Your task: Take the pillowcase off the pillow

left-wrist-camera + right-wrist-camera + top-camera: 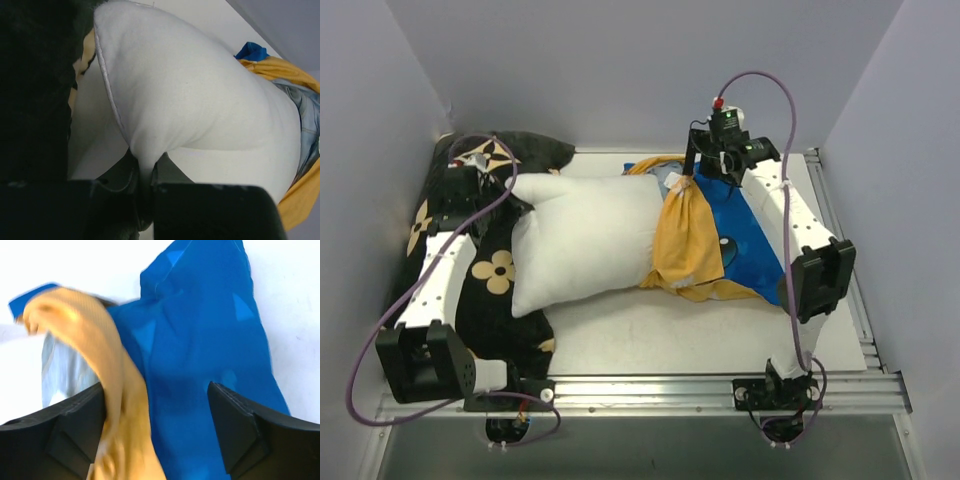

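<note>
Directly beneath the wide-open right gripper (156, 390), the pillowcase (200, 340); left gripper (145, 177) tight on pillow (200, 100) corner.

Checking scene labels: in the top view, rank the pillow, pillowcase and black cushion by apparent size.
1. Pillow, largest showing.
2. Pillowcase, a bit smaller, bunched at the pillow's right end.
Black cushion: cannot rank; the pillow and the left arm cover much of it.

Right pincer (157, 390) jaws apart, frame bottom; blue pillowcase (200, 365) between them, orange inner fold against lower-left finger; white worktop (295, 315) upper right.
</note>
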Tool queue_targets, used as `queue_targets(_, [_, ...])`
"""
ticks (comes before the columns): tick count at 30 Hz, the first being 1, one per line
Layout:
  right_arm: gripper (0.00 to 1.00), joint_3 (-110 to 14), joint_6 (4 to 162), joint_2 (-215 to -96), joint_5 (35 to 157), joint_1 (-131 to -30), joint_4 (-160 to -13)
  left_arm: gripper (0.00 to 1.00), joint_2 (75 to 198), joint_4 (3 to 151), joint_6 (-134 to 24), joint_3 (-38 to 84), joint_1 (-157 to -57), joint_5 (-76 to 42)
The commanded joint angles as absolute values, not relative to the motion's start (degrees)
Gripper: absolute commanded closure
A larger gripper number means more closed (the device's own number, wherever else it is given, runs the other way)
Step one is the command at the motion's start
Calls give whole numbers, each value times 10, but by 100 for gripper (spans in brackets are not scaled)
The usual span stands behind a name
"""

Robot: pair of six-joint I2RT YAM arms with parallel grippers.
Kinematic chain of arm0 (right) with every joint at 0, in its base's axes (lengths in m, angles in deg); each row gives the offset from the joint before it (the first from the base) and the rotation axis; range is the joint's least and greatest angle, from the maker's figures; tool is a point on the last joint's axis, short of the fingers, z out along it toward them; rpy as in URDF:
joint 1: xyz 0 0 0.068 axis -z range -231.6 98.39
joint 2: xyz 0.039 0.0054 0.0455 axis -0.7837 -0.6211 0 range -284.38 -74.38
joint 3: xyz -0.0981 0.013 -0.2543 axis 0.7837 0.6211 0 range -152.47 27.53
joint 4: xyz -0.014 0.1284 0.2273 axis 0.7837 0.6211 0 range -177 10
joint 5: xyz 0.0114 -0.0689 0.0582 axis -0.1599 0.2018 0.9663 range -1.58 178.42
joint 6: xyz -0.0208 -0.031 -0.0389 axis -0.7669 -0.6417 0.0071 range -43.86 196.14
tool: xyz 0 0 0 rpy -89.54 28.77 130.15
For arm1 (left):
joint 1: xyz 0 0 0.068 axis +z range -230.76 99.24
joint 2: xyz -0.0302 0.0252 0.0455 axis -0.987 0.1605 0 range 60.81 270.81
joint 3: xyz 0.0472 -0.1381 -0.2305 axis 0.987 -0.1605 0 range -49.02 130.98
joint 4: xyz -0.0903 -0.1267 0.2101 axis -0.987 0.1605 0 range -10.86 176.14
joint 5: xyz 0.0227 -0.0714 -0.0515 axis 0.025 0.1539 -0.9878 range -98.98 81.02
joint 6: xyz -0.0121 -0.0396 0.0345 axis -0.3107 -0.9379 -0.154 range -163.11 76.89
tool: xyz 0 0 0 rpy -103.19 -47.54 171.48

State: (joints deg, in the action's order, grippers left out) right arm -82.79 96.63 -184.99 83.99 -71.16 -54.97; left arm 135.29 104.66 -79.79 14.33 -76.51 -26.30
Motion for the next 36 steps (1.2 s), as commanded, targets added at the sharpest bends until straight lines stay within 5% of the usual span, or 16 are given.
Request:
queue_targets(1, [18, -754, 966, -1714, 829, -713, -556, 100, 1375, 1015, -791, 220, -753, -194])
queue_targets(10, [9, -497, 1015, -1523, 783, -858, -609, 100, 1398, 988, -805, 229, -797, -172])
queue_targets(18, [9, -430, 1045, -1553, 688, -980, -644, 100, 1397, 998, -806, 254, -802, -172])
queue_targets(21, [28, -400, 1051, -1555, 682, -960, -637, 100, 1390, 1009, -798, 273, -803, -172])
queue_targets(22, [45, -375, 1052, -1545, 682, -947, -636, 100, 1389, 1016, -796, 280, -801, -173])
queue_targets(23, [80, -364, 1058, -1538, 688, -932, -632, 100, 1390, 1022, -795, 295, -784, -182])
queue_targets(25, [100, -317, 1063, -1503, 693, -873, -631, 100, 1394, 1025, -800, 308, -755, -201])
queue_targets(32, [100, -232, 1079, -1425, 745, -674, -640, 100, 1420, 1032, -828, 354, -607, -280])
queue_targets(36, [100, -221, 1080, -1422, 780, -654, -669, 100, 1451, 1034, -810, 379, -624, -285])
